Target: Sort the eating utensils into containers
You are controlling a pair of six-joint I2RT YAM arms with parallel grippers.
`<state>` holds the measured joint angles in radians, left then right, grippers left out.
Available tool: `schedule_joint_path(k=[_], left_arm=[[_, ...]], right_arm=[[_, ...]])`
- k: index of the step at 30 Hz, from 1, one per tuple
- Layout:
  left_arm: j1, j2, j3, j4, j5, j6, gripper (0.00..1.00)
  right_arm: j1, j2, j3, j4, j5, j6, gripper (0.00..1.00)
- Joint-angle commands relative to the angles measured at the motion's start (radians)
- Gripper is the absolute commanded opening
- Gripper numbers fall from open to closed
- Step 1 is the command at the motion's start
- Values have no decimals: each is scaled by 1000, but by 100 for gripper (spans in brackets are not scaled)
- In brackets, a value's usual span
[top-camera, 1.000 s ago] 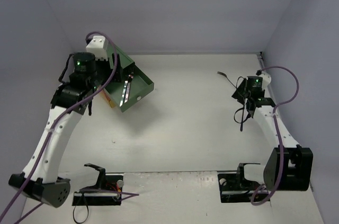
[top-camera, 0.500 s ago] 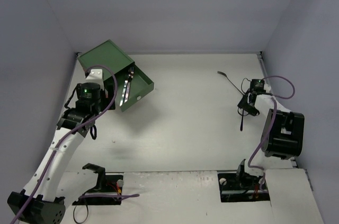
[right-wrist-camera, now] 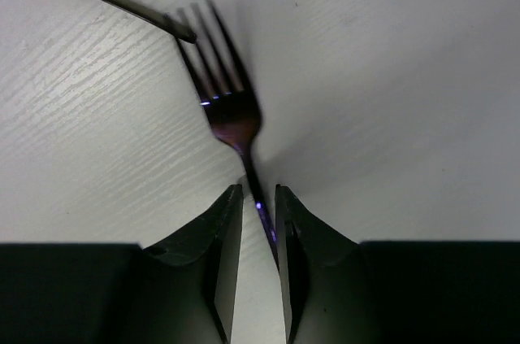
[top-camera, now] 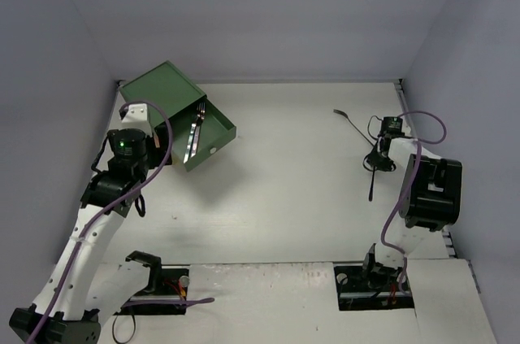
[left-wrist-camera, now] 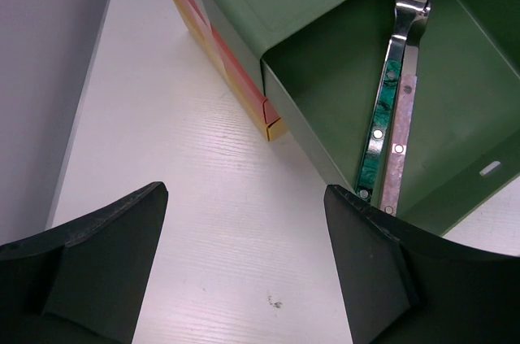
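Note:
The containers are one green-topped chest (top-camera: 162,88) at the back left, its green drawer (top-camera: 216,127) pulled open. Inside lie a teal-handled fork (left-wrist-camera: 380,116) and a pink-handled utensil (left-wrist-camera: 404,120). The orange-red drawer (left-wrist-camera: 248,84) and yellow drawer (left-wrist-camera: 275,128) stand closed below. My left gripper (left-wrist-camera: 245,191) hangs open and empty over bare table, near the chest's corner. My right gripper (right-wrist-camera: 258,198) is down on the table at the right. Its jaws stand narrowly apart around the handle of a purple fork (right-wrist-camera: 231,112), with a slit of table showing on one side.
A dark slim utensil (top-camera: 348,119) lies just beyond the purple fork (top-camera: 371,187), its tip (right-wrist-camera: 175,28) crossing the fork's tines. The right wall runs close behind the right arm. The left wall borders the chest.
My left arm has drawn back from the chest toward the near left, uncovering its green top. My right gripper's jaws have narrowed around the purple fork's handle.

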<state>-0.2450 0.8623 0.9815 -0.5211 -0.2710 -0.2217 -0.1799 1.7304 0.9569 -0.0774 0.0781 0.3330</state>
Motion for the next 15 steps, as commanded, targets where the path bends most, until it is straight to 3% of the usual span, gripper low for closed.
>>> schedule_joint_path(k=[1,7,15], left_arm=[[19,-6,3,69,-10,-19,75],[24,-23,-11,79,-21,-21,75],[25,-34,-25,90,-56,-21,75]], right_arm=[[12,33,6,-18,-33,-15,3],[102,-3,-8,-18,-80,15,0],[367,-225,98,-18,-127,169,0]])
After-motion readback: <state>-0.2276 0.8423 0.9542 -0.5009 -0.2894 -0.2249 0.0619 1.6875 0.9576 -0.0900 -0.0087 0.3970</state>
